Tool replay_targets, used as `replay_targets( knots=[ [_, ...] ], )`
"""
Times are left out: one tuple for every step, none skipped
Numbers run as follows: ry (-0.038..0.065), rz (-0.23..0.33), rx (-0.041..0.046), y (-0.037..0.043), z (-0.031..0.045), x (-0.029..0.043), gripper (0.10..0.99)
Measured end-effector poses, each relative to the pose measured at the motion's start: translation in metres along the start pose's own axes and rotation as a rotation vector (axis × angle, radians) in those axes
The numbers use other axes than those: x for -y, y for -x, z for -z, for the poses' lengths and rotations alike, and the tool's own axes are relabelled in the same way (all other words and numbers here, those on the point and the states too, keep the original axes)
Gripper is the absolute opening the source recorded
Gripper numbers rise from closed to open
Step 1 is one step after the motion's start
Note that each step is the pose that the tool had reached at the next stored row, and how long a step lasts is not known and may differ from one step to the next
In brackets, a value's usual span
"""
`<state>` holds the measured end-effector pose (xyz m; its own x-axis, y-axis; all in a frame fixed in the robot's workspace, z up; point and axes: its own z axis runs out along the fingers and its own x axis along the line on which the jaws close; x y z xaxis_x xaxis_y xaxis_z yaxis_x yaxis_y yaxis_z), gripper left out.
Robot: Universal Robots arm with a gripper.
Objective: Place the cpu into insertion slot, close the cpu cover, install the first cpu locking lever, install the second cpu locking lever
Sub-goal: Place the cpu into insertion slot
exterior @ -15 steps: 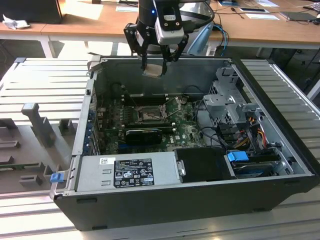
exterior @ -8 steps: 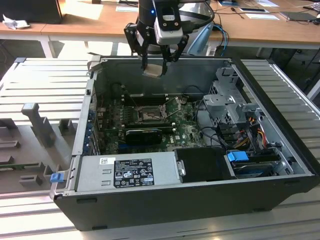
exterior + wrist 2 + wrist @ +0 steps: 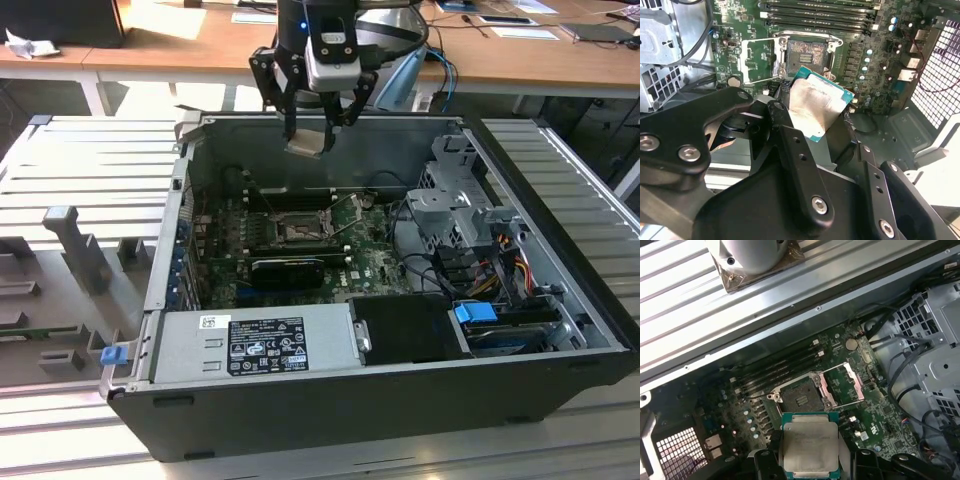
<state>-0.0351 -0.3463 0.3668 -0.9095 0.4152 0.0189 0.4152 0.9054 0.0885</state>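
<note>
My gripper (image 3: 309,132) hangs above the inside of the open computer case, shut on the cpu (image 3: 307,144), a flat square chip with a dull silver top. Both wrist views show the cpu (image 3: 822,102) (image 3: 809,445) pinched by its edges between black fingers (image 3: 786,131). Down on the green motherboard lies the insertion slot (image 3: 297,228) (image 3: 806,52) (image 3: 801,395), a square dark socket, uncovered and with nothing in it. The cpu cover (image 3: 757,60) (image 3: 846,381), a silver frame plate, stands swung open beside the socket. The chip is well above the socket and apart from it.
A grey power supply (image 3: 255,340) fills the case's near side, and a metal drive cage (image 3: 460,210) with cables stands at the exterior view's right. A long black card (image 3: 287,268) lies just in front of the socket. Memory slots (image 3: 775,370) run beside it.
</note>
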Motion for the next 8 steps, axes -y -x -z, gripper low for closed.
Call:
replay_targets(
  knots=[
    [0.000,0.000,0.0001,0.0000,-0.0010,0.0001,0.533],
    [0.000,0.000,0.0001,0.0001,-0.0029,0.0003,0.533],
    [0.000,0.000,0.0001,0.0001,-0.0039,0.0004,0.533],
    [0.000,0.000,0.0001,0.0001,-0.0045,0.0004,0.533],
    [0.000,-0.009,0.0009,0.0001,-0.0046,0.0004,0.533],
    [0.000,-0.020,0.0019,0.0001,-0.0049,0.0004,0.533],
    [0.000,-0.026,0.0024,0.0001,-0.0050,0.0005,0.533],
    [0.000,-0.031,0.0028,0.0001,-0.0051,0.0005,0.533]
  ],
)
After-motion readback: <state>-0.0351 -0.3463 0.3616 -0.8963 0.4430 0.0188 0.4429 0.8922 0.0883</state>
